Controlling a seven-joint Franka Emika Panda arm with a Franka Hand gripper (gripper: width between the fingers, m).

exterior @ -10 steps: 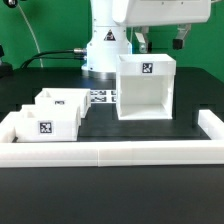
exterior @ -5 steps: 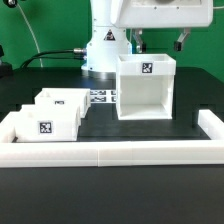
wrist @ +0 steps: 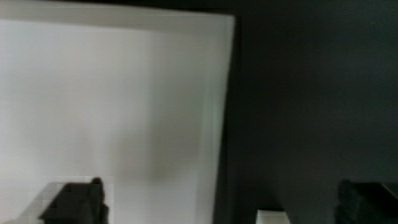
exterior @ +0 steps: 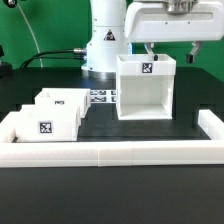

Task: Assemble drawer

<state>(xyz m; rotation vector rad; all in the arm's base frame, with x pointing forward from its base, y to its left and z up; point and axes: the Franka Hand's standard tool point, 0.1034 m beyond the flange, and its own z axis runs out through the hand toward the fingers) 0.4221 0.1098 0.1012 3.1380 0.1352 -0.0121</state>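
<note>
The gripper, jaws spread and empty, has shifted toward the frame's right and dropped nearer the case. It now seems to straddle the case's right wall, so a grasp looks likely. The two trays wait at lower left on the surface.

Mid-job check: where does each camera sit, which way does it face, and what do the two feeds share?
Exterior view: off the arm, beyond the white rail, facing across the table toward the arm's base; it shows that base and the open jaws above the case.
Wrist view: on the wrist, looking down past the jaws at a white face, probably the case; only two fingertips show.
Shared: the case and the jaws.
</note>
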